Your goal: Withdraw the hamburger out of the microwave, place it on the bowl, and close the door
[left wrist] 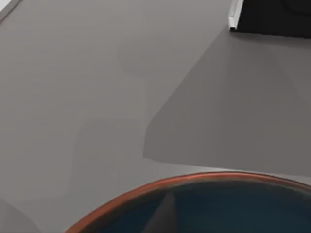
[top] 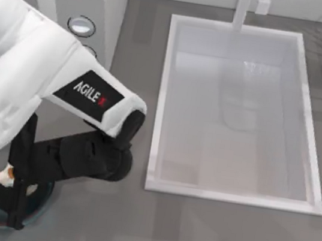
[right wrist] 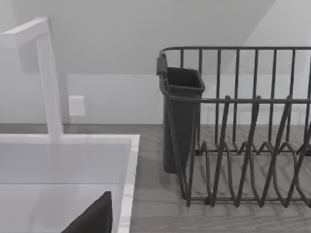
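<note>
While my left pincer [top: 10, 186] hangs over the bowl [top: 39, 206] at the table's front left, I hold the hamburger [top: 2, 178] just above the blue inside. My fingers look shut on it, one dark finger each side, w/ the bun's cream and orange bits peeking out.

To do this bit well, I think I should go down slow, keep the bun over the middle of the bowl, not the rim, then let go soft so it won't roll or bounce out. After that I lift straight up so I don't tip the bowl.

Next along, the microwave [top: 109, 3] sits at the back left, w/ a round knob [top: 82, 25] on its side panel. My own big white arm hides most of it, so I can't tell how the door stands. It's prob. not shut yet, & that job comes last.

Then the white sink [top: 164, 97] fills the middle. My right arm is parked at the front right, out of the top view; can't tell if its fingers are open or shut.

The top view gives the bun and whole layout. The left wrist view gives the bowl's red-brown rim [left wrist: 160, 187] up close, plus bare grey table [left wrist: 97, 73], but no bun. The right wrist view gives a dark dish rack [right wrist: 243, 126] and the tap [right wrist: 48, 73].
</note>
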Controlling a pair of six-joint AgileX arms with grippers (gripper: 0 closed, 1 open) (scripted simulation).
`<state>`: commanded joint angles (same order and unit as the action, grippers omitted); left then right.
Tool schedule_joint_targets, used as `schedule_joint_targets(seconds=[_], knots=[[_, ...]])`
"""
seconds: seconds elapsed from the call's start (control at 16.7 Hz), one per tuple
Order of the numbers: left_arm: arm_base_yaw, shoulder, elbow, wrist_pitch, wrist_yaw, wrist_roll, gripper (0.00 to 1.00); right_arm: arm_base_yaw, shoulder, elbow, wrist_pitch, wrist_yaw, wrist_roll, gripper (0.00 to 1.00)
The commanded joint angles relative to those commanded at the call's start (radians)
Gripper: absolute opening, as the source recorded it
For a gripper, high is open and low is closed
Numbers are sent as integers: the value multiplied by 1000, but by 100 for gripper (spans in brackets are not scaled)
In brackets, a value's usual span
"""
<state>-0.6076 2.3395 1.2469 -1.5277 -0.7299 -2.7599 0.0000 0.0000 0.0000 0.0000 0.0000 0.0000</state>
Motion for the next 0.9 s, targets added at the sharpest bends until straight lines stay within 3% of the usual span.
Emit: schedule_joint_targets(seconds=[0.24, 0.9], knots=[[0, 0, 0, 0, 0, 0, 98, 0, 0, 0, 0, 0, 0, 100], [-11, -55, -1, -17, -20, -39, 100, 0, 0, 0, 0, 0, 0, 100]])
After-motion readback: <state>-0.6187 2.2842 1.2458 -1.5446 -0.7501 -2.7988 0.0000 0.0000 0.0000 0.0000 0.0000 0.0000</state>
